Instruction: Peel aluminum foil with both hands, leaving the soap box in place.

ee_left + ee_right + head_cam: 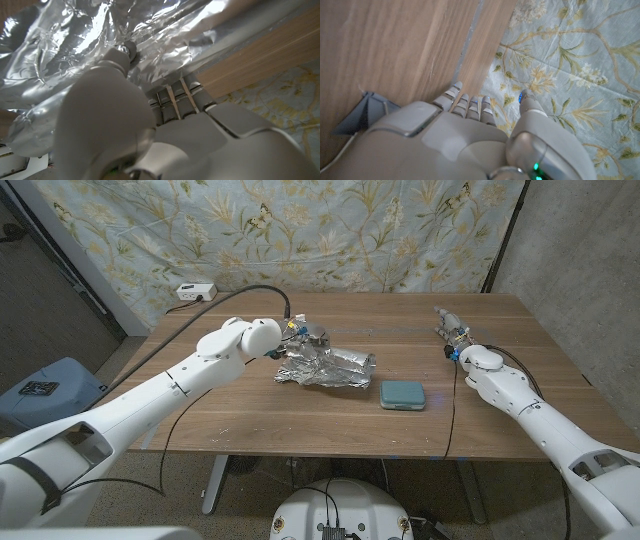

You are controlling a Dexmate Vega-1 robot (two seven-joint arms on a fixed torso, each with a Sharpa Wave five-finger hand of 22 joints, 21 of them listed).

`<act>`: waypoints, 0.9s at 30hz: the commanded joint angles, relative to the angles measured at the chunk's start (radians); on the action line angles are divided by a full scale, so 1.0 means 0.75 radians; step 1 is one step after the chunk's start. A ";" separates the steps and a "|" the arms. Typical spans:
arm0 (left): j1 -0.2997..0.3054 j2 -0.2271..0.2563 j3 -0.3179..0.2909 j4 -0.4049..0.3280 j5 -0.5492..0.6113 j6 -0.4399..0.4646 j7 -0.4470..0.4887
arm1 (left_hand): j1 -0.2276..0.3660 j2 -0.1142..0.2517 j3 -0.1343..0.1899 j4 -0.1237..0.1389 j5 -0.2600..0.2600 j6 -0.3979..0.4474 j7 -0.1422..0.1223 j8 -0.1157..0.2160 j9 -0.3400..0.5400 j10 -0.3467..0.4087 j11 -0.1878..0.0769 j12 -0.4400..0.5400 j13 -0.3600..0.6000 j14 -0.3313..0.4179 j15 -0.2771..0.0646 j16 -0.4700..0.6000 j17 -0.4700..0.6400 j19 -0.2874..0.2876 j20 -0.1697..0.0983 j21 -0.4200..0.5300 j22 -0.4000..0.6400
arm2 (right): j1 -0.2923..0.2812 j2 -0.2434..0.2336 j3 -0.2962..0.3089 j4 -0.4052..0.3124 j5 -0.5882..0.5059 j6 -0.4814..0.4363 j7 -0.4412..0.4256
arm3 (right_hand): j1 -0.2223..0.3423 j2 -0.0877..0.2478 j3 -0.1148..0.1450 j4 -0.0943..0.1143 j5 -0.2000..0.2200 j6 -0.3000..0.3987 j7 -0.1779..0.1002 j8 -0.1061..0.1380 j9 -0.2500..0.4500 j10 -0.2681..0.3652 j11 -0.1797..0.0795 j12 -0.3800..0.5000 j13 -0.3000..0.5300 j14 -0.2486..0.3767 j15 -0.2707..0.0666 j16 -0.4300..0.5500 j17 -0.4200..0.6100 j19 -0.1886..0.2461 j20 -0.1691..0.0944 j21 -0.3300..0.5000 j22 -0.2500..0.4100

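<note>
A crumpled sheet of aluminum foil [326, 367] lies mid-table, bunched up and partly rolled into a tube. The teal soap box [403, 394] sits bare on the wood just to the right of the foil and nearer the front edge, apart from it. My left hand [299, 336] is at the foil's far left end. In the left wrist view the left hand [115, 110] pinches the foil [75, 40], thumb on top and fingers beneath an edge. My right hand [454, 334] hovers over the table's right side, far from the foil, fingers spread and holding nothing; the right wrist view shows the same spread right hand [470, 130].
The wooden table [300, 420] has bare wood in front of the foil and box. A white power strip [195, 291] sits at the back left corner. A blue-grey bin [40, 392] stands left of the table. A floral cloth [330, 230] hangs behind.
</note>
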 commanded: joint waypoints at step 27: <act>-0.351 -0.162 0.195 0.244 -0.222 0.179 -0.230 | 0.062 0.081 -0.005 -0.001 0.044 0.062 0.013 0.078 0.022 0.065 0.017 0.017 0.052 0.114 -0.058 0.040 0.051 0.034 0.018 0.070 0.018 | 0.052 -0.008 0.017 0.081 0.004 0.024 0.029 | -0.002 0.012 -0.003 0.005 0.003 0.005 -0.001 0.006 0.003 -0.009 0.000 0.008 0.003 -0.010 0.002 0.010 0.001 -0.004 -0.061 0.006 0.005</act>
